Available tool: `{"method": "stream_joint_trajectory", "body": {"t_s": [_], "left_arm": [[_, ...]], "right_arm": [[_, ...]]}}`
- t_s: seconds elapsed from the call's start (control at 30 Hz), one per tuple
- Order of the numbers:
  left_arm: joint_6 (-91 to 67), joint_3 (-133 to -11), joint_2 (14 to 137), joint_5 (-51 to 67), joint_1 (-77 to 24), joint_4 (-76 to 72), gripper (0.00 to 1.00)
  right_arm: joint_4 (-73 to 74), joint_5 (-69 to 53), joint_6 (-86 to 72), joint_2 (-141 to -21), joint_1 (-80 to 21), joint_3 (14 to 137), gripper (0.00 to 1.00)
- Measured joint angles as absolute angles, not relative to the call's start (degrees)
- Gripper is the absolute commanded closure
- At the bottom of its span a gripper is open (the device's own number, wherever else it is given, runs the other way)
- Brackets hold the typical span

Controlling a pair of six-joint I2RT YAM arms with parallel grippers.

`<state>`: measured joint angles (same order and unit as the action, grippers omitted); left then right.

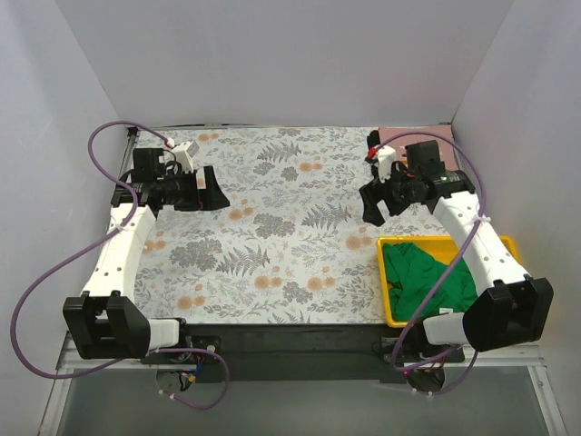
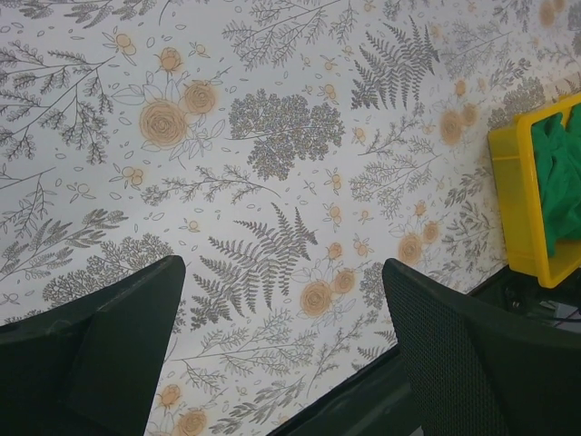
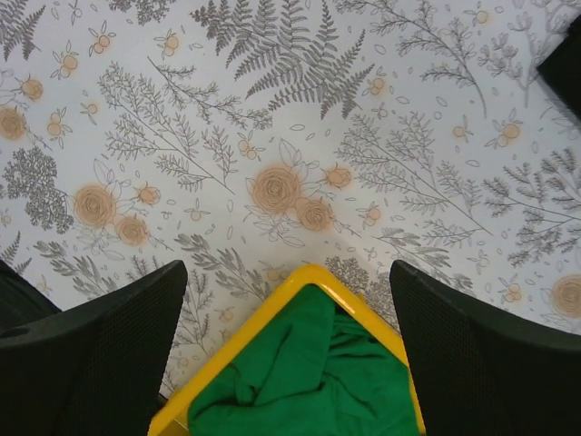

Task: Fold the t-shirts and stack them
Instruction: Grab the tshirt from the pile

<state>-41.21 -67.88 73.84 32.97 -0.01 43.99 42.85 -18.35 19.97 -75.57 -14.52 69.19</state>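
Note:
A bright green t-shirt (image 1: 427,277) lies crumpled in the yellow tray (image 1: 504,245) at the front right. It also shows in the right wrist view (image 3: 309,381) and the left wrist view (image 2: 558,182). A patch of dusty pink cloth (image 1: 413,136) shows at the back right, mostly hidden behind the right arm. The black shirt is partly in view beside the pink cloth. My left gripper (image 1: 207,189) is open and empty above the table's left part (image 2: 281,350). My right gripper (image 1: 372,204) is open and empty, hovering over the tray's far corner (image 3: 289,350).
The table carries a floral cloth (image 1: 281,218). The tray's rim (image 3: 263,313) lies between the right fingers (image 3: 490,354); the tray shows at the right edge of the left wrist view (image 2: 513,200). White walls enclose three sides. The table's dark front edge (image 2: 363,391) shows at the bottom right of the left wrist view.

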Motion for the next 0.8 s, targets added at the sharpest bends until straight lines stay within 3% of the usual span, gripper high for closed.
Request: {"method": "stream_joint_trajectory", "body": {"t_s": [0.3, 0.57, 0.8], "left_arm": [[-38.98, -69.3, 74.39, 33.5, -0.01, 45.08, 0.1], [-38.39, -69.41, 76.58, 35.29, -0.01, 45.76, 0.1], [-37.87, -69.49, 76.71, 35.55, -0.01, 46.35, 0.1]], "right_arm": [[61.04, -19.22, 37.71, -77.06, 8.08, 77.82, 0.01], [67.57, -14.39, 48.71, -77.08, 19.16, 64.77, 0.02], [60.75, -11.73, 49.47, -79.35, 20.58, 52.84, 0.02]]}}
